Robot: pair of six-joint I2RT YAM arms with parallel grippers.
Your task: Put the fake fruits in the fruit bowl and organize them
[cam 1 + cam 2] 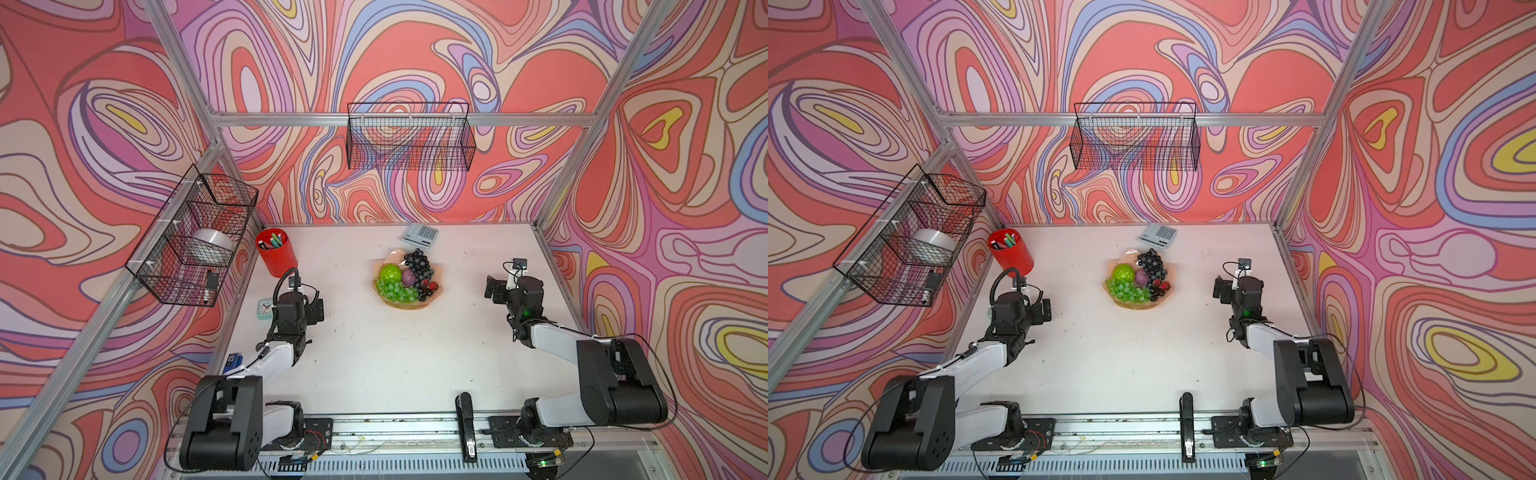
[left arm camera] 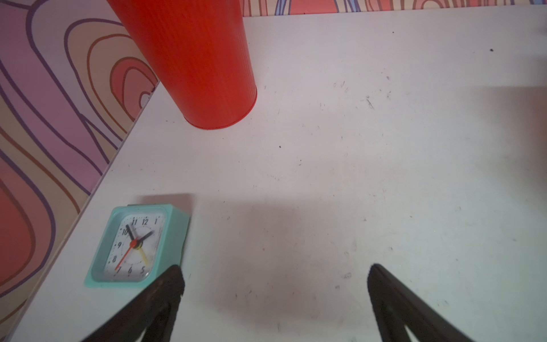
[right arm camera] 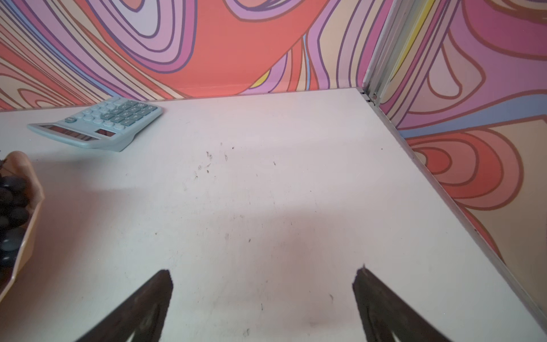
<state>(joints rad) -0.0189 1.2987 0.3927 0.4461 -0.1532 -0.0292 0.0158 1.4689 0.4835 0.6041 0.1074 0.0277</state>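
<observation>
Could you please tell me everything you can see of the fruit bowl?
The fruit bowl is wide, shallow and peach-pink, with a scalloped, faceted rim; it looks like smooth plastic. It stands upright on the white table, behind the middle, just in front of the calculator without touching it. It holds the green grape bunch, dark grape bunch, lime-green ball, purple ball, red cherries and black cherries. Neither the left gripper nor the right gripper touches it.
</observation>
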